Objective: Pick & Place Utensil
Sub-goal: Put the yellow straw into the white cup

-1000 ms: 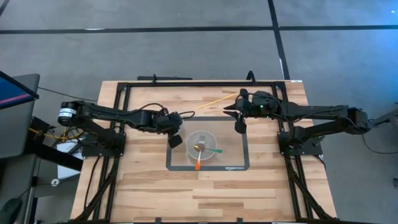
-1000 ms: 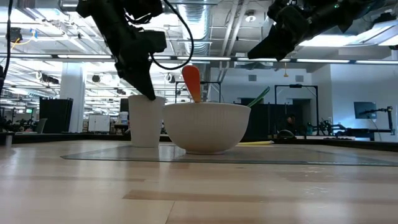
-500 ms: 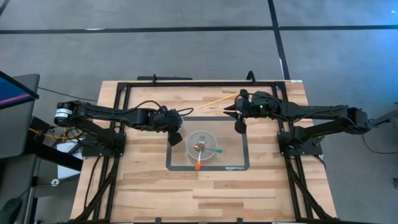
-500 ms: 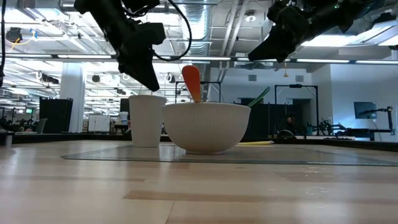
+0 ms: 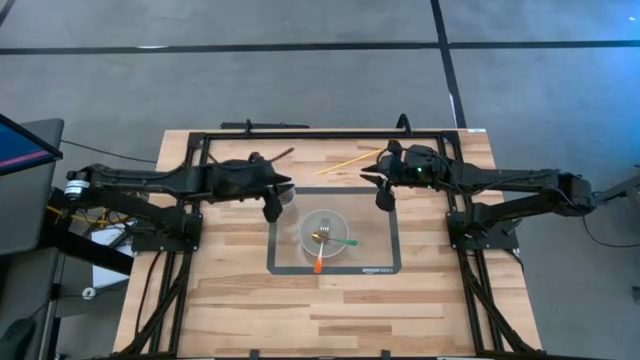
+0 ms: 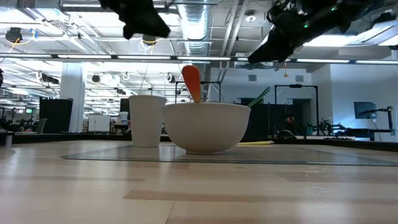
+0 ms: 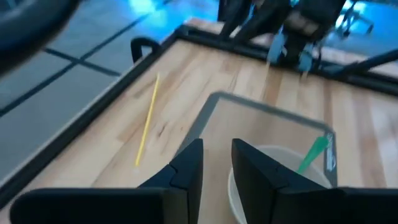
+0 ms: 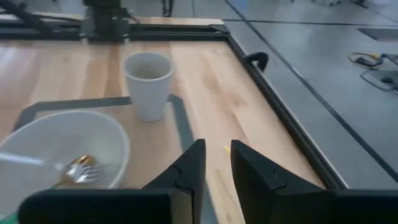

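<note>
A white paper cup [image 5: 288,196] [image 6: 147,120] [image 8: 148,83] stands upright on the grey mat's far left corner. Beside it a white bowl [image 5: 325,235] [image 6: 206,127] holds an orange-handled fork [image 6: 191,81] and a green-handled spoon [image 7: 314,152]. A yellow stick [image 5: 345,162] [image 7: 147,118] lies on the wood beyond the mat. My left gripper [image 5: 270,207] [image 7: 217,163] hangs high beside the cup, partly open and empty. My right gripper [image 5: 383,200] [image 8: 216,163] hovers over the mat's far right part, partly open and empty.
A black metal frame [image 5: 300,131] runs along the table's far and side edges. The grey mat [image 5: 380,262] lies in the middle of the wooden top, with bare wood [image 5: 330,310] toward the near edge. In the left wrist view the right arm [image 7: 298,31] shows beyond the bowl.
My left gripper has risen from the cup's rim, climbing well above the cup, and has drawn back toward the table's far edge. The cup has stayed upright in place. The right arm has kept still.
</note>
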Action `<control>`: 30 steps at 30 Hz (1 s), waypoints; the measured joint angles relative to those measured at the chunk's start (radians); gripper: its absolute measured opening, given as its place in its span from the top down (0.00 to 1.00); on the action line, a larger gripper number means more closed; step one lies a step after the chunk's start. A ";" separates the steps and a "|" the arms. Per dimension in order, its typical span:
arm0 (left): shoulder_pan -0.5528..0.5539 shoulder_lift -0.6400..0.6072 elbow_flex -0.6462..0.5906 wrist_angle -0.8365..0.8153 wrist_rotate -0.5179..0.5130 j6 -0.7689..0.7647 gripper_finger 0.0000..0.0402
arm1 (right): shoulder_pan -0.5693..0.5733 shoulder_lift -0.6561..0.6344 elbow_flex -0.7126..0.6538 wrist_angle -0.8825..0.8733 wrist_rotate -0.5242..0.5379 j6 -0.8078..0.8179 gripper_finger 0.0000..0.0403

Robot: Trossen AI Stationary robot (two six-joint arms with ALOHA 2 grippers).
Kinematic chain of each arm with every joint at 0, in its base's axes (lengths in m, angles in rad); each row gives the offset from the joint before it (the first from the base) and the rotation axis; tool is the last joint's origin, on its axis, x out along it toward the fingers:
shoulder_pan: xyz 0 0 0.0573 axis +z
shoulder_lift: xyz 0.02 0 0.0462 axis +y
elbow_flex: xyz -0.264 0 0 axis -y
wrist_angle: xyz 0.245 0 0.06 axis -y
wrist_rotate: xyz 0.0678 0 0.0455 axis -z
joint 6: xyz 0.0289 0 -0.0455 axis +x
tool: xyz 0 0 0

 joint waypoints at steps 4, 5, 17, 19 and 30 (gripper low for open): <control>0.000 -0.050 0.000 0.014 -0.003 0.006 0.79 | -0.043 0.096 0.028 0.005 0.000 -0.004 0.78; 0.000 -0.057 0.000 0.013 -0.003 0.007 0.79 | -0.055 0.135 0.048 0.002 0.000 -0.014 0.77; 0.000 -0.065 0.001 0.018 -0.003 0.008 0.79 | -0.253 0.597 0.459 -0.466 0.003 -0.141 0.50; 0.000 -0.065 0.001 0.018 -0.003 0.008 0.79 | -0.285 0.664 0.514 -0.503 0.003 -0.169 0.48; 0.000 -0.065 0.001 0.011 -0.003 0.008 0.79 | -0.321 0.960 0.756 -0.675 -0.004 -0.230 0.50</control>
